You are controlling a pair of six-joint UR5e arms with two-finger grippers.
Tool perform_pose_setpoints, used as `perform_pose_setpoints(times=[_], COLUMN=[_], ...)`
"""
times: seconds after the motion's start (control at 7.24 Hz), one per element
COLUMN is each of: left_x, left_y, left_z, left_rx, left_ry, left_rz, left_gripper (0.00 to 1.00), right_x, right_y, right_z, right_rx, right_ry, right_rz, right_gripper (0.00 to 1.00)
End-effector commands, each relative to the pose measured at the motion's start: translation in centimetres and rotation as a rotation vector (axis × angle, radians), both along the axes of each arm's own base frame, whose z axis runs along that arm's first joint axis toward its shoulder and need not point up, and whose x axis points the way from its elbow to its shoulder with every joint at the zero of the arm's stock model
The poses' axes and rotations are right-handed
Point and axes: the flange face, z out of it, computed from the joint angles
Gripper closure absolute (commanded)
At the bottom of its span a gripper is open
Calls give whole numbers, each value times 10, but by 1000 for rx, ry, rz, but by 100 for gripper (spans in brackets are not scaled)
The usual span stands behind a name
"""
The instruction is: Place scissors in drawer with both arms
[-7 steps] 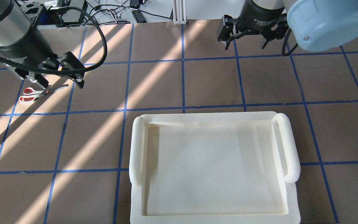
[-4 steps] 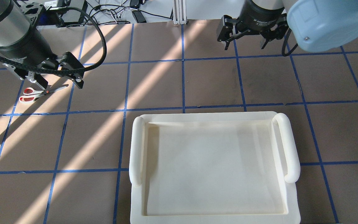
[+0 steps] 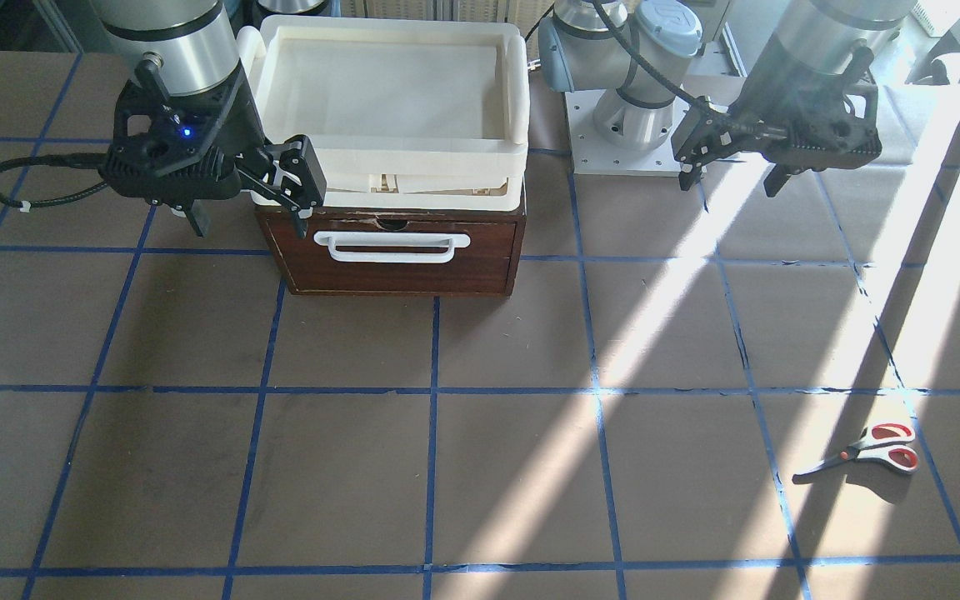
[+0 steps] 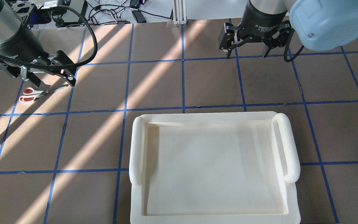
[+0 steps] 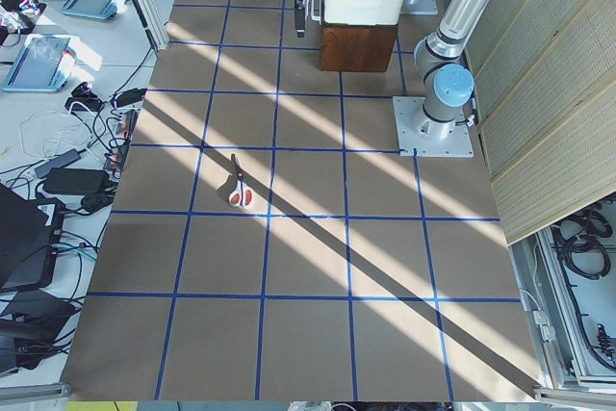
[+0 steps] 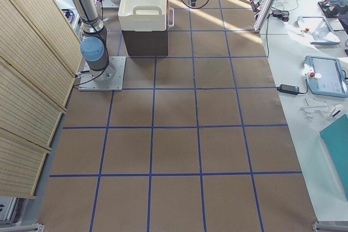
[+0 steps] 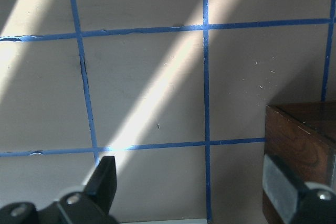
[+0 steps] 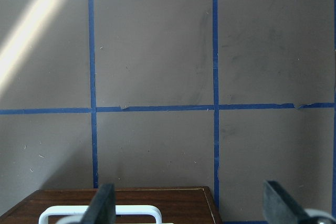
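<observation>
Cream-white plastic tray (image 3: 413,148) sits on dark reddish-brown wooden drawer (image 3: 397,277). Grey-and-red metal scissors (image 3: 863,450) lie on brown taped surface (image 3: 347,467), forward-left, well apart from drawer. My right jaws hang beside its front corner.

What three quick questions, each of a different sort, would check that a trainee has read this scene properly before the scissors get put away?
1. True or false: the drawer is already pulled open.
2. Choose one. The scissors are: A) inside the drawer; B) lying flat on the table; C) held up in the air.
3. Short answer: which is nearer the scissors, the left claw or the right claw?

Key
1. False. The drawer front sits shut.
2. B.
3. The left claw. It hangs open high up on the scissors' side, while the right claw is open near the drawer.
</observation>
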Motion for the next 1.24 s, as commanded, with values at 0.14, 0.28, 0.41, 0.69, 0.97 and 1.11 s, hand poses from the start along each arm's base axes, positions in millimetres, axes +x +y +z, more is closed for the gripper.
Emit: perform_pose_setpoints(times=[0.14,0.28,0.41,0.69,0.97,1.11], left_x=[98,119,134,164,215,237], left_y=[-24,-35,-48,-75,-97,-114], left_z=[-18,-28,-44,-92,-134,-158], left_rx=[-15,-26,-24,15,30,5], left_ry=[4,-3,-2,29,-20,-58], left_rz=[-187,-334,-437,-659,-811,-894], left_gripper=[0,0,0,0,0,0], right_x=[34,39,43,59,71,70], right_y=[13,15,9,-1,-15,-14], right_z=[-12,-22,-40,-67,-87,-95], right_rx=[63,81,103,134,180,219], right_ry=[-139,-166,-168,-177,-199,-215], right_rz=[326,547,718,924,1066,1176], right_gripper=[0,0,0,0,0,0])
